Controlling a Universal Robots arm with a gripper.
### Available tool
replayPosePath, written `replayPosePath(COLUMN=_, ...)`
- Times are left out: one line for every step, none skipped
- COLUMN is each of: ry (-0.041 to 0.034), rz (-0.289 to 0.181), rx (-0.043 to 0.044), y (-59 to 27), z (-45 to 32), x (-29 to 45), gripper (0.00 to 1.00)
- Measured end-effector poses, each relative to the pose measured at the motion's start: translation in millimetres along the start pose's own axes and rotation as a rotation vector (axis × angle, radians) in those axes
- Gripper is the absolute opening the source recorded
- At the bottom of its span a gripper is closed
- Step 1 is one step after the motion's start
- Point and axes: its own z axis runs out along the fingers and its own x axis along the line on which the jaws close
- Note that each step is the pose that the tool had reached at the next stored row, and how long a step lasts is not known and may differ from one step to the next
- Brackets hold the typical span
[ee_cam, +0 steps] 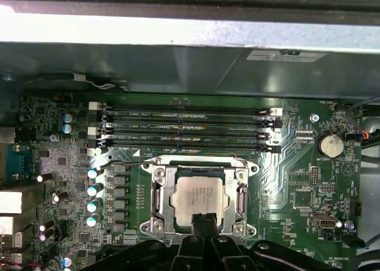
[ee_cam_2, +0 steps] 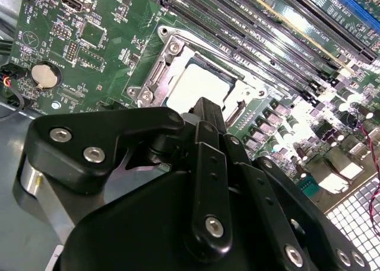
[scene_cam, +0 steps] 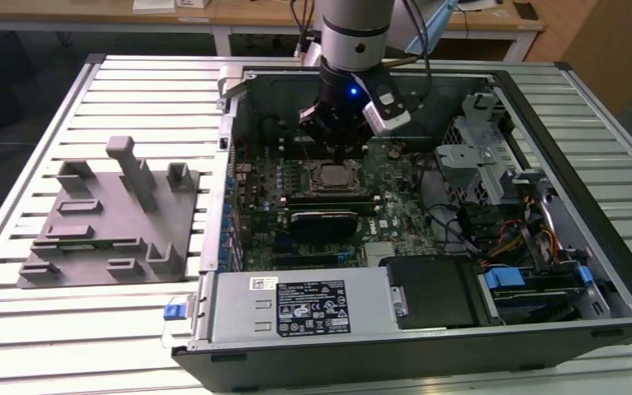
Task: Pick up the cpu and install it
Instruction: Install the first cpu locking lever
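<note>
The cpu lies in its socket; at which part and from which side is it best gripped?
Probably two opposite edges of the cpu, coming straight from above: it lies flat inside the metal socket frame, which blocks any sideways approach.

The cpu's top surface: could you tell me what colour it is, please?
Pale silver-grey metal; the cpu shows best in the first wrist view.

A robotics lab, by the look: a robot arm (scene_cam: 355,33) over an opened computer tower (scene_cam: 426,350) on a slatted metal desk (scene_cam: 75,329), grey fixture (scene_cam: 113,222) alongside, wooden tables (scene_cam: 261,12) behind.
</note>
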Motion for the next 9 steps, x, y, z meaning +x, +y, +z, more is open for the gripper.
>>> replayPosePath(ry=0.0, rz=0.0, rx=0.0, y=0.0, z=0.0, x=0.0, gripper=0.11)
replayPosePath(ry=0.0, rz=0.0, rx=0.0, y=0.0, z=0.0, x=0.0, gripper=0.11)
replayPosePath(ry=0.0, rz=0.0, rx=0.0, y=0.0, z=0.0, x=0.0, gripper=0.11)
replayPosePath(ry=0.0, rz=0.0, rx=0.0, y=0.0, z=0.0, x=0.0, gripper=0.11)
replayPosePath(ry=0.0, rz=0.0, rx=0.0, y=0.0, z=0.0, x=0.0, gripper=0.11)
replayPosePath(ry=0.0001, rz=0.0, rx=0.0001, y=0.0, z=-0.1, x=0.4, gripper=0.11)
replayPosePath(ry=0.0001, rz=0.0, rx=0.0002, y=0.0, z=-0.1, x=1.2, gripper=0.11)
replayPosePath(ry=0.0001, rz=0.0, rx=0.0002, y=0.0, z=-0.1, x=2.5, gripper=0.11)
replayPosePath(ry=0.0001, rz=0.0, rx=0.0001, y=0.0, z=-0.1, x=4.3, gripper=0.11)
